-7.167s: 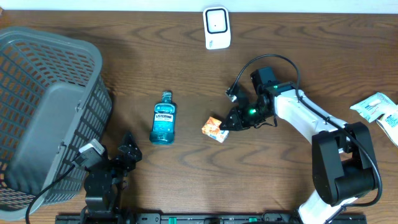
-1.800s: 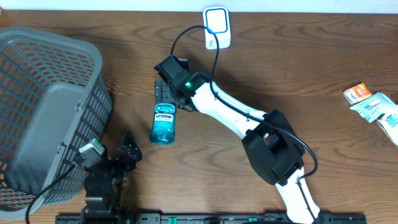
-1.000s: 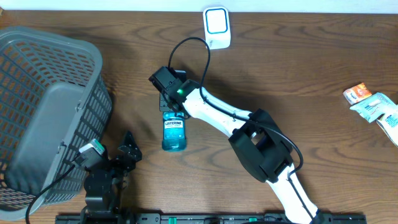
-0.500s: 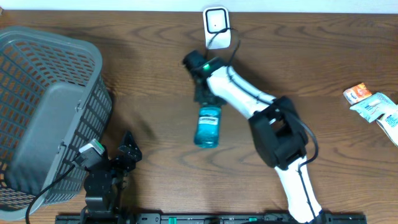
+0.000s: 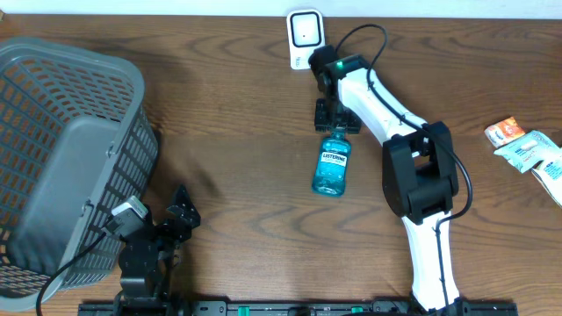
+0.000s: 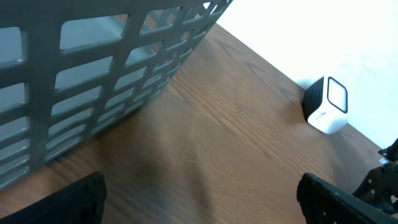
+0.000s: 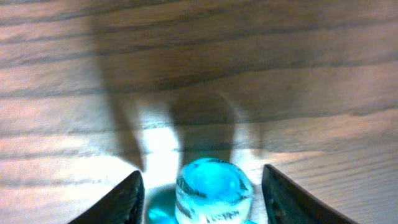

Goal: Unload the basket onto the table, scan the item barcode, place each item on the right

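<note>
A grey basket (image 5: 132, 140) sits left on the table (image 5: 228, 96), packets (image 5: 532, 149) far right.

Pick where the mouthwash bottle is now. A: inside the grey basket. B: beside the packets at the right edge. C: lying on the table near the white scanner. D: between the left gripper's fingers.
C: the mouthwash bottle lies on the table near the scanner, cap toward it.

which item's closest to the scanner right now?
The bottle, lying just in front of the scanner, cap at the open right gripper. The packets lie far off at the right edge.
</note>
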You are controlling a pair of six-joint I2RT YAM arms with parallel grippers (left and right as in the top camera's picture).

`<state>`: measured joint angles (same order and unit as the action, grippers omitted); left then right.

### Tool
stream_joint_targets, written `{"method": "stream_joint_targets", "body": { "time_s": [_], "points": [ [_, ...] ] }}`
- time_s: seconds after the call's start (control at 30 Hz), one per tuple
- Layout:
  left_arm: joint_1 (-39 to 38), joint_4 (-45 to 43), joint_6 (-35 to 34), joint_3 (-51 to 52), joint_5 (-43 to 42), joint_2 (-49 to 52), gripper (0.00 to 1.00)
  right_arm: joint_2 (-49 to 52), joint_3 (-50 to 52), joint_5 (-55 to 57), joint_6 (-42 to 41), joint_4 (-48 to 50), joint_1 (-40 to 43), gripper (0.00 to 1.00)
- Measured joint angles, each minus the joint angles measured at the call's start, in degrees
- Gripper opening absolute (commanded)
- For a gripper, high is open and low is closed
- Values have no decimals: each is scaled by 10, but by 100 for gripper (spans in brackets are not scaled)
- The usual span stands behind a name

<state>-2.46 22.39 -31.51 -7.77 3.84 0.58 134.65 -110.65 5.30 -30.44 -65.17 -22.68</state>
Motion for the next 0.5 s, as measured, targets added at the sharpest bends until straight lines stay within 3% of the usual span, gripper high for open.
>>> {"method": "stream_joint_targets", "body": {
  "time_s": [0.1, 0.2, 0.5],
  "points": [
    [0, 0, 0, 0, 0, 0, 98, 0, -24, -5, 21, -22, 1, 79],
    [0, 0, 0, 0, 0, 0, 98, 3, -75, -8, 32, -70, 1, 99],
    [0, 0, 0, 0, 0, 0, 98, 5, -243, -10, 37, -275, 1, 99]
  ]
}}
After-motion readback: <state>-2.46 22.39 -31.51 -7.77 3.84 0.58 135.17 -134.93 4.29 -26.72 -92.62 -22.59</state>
